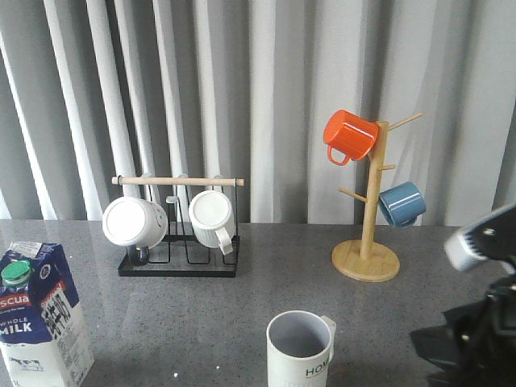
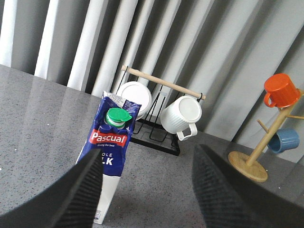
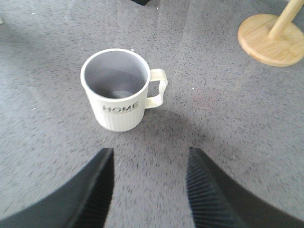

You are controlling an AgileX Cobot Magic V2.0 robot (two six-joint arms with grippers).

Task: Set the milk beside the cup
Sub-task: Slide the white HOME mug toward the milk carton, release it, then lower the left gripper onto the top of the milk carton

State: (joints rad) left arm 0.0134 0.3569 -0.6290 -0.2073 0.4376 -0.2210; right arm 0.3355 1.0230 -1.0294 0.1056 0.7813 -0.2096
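Observation:
The milk [image 1: 40, 318], a blue and white carton with a green cap, stands upright at the table's front left. In the left wrist view the milk [image 2: 111, 142] is just ahead of my left gripper [image 2: 147, 190], close by one finger [image 2: 80, 194]. The jaws are partly open and empty. The cup [image 1: 300, 348], off-white and smooth with "HOME" lettering, stands at the front centre. In the right wrist view the cup [image 3: 118, 116] is a short way ahead of my right gripper [image 3: 149, 187], which is open and empty. The right arm [image 1: 476, 330] shows at the front right.
A black wire rack [image 1: 177, 266] with a wooden rod holds two plain white mugs at the back left. A wooden mug tree [image 1: 367, 258] at the back right carries an orange mug [image 1: 348, 135] and a blue mug [image 1: 401, 203]. Grey curtains hang behind the table.

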